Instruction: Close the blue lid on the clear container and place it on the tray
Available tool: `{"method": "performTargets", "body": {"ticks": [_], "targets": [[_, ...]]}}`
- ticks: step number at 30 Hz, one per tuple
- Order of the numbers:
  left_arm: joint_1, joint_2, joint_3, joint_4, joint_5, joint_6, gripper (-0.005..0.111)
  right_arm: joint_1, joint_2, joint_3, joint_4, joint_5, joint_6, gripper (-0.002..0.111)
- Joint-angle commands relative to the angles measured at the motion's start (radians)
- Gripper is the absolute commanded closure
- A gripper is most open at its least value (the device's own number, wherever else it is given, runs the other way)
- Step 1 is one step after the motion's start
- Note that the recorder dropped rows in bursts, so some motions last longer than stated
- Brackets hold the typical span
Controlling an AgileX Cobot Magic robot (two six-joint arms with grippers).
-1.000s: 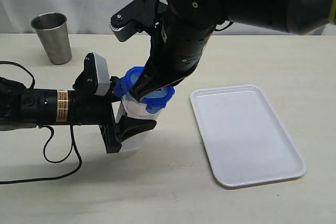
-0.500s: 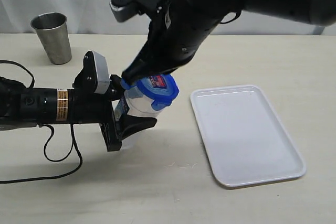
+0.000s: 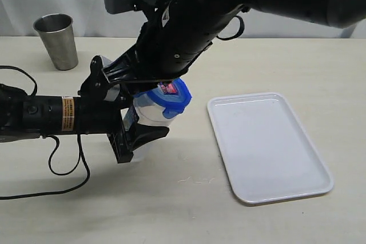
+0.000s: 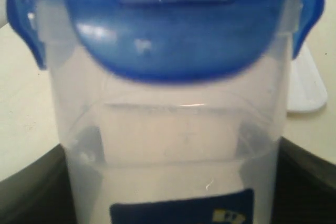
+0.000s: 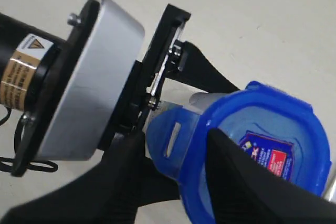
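The left tool [image 3: 143,119] is clamped round the body of the clear container [image 4: 178,145] and holds it tilted with its mouth toward the other arm, apparently to steady it while the lid is seated. The right tool [image 5: 170,140] hangs just over that mouth, its dark fingers spread and pinching nothing. The blue lid [image 3: 174,100], translucent and glossy with rounded corners and a bright sticker, sits on the mouth; whether its flaps are snapped down I cannot tell. The container is smooth clear plastic with a printed label. The tray [image 3: 269,152], flat, white and low-rimmed, lies apart from it on the pale surface [image 3: 189,210].
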Motion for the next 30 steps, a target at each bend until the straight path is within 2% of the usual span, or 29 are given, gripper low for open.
{"method": "performTargets", "body": {"ticks": [1, 7, 10, 13, 14, 17, 19, 22, 30], "targets": [[-0.004, -0.013, -0.004, -0.018, -0.033, -0.006, 0.107, -0.001, 0.029, 0.000, -0.021, 0.005, -0.003, 0.062], [-0.004, -0.013, -0.004, -0.022, -0.033, -0.006, 0.107, -0.001, 0.047, 0.000, -0.064, 0.038, 0.030, 0.061], [-0.004, -0.013, -0.004, -0.026, -0.032, -0.006, 0.107, -0.001, 0.067, 0.000, -0.180, 0.105, 0.101, 0.061], [-0.004, -0.013, -0.004, -0.029, -0.032, -0.006, 0.107, -0.001, 0.069, 0.000, -0.157, 0.056, 0.096, 0.061], [-0.004, -0.013, -0.004, -0.029, -0.032, -0.006, 0.107, -0.001, 0.069, 0.000, -0.129, 0.026, 0.072, 0.063], [-0.004, -0.013, -0.004, -0.031, -0.041, -0.006, 0.107, -0.001, 0.081, 0.000, -0.032, 0.016, -0.043, 0.085], [-0.004, -0.013, -0.004, -0.031, -0.050, -0.006, 0.107, -0.001, 0.093, 0.000, -0.032, 0.028, -0.059, 0.091], [-0.004, -0.013, -0.004, -0.031, -0.050, -0.006, 0.107, -0.001, 0.114, 0.000, -0.039, 0.042, -0.060, 0.096], [-0.004, -0.013, -0.004, -0.031, -0.052, -0.006, 0.107, -0.001, 0.130, 0.000, -0.151, 0.078, -0.012, 0.094]]}}
